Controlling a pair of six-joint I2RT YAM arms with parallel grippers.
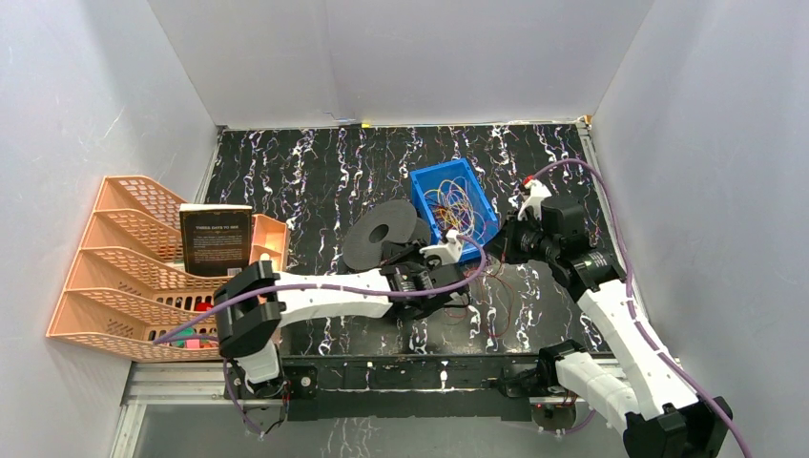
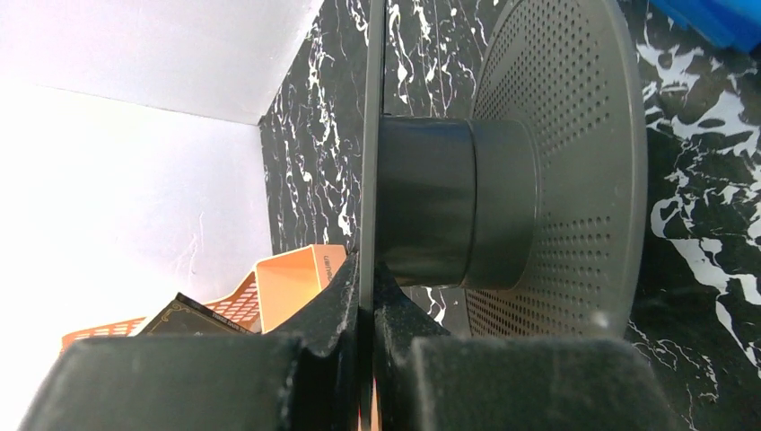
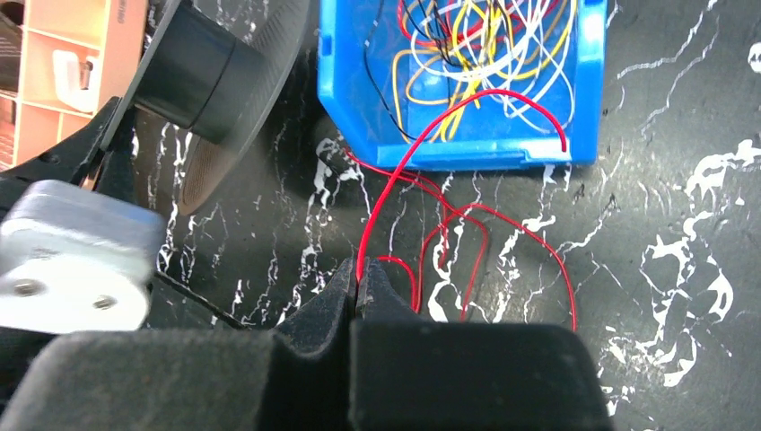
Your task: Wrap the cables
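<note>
A thin red cable strand runs from the right gripper's clenched jaws away over the near wall of the blue plastic bin, arching over the tangle of thin coloured cables lying inside. The left gripper's jaws clamp the flange of the dark grey perforated spool edge-on.

Even, diffuse light fills the top view. The plain white enclosure walls are bright without clipping, and shadows are hard to read on the black, white-veined marble-patterned bench.

In the left wrist view the wall at left is blown out almost to pure white. The left end effector in the foreground is dark, grainy and out of focus, while the grey perforated plastic spool is fairly sharp.

In the right wrist view the thin red cables are crisp. The right end effector is soft, and a pale grey metal block at left is smeared by blur.
</note>
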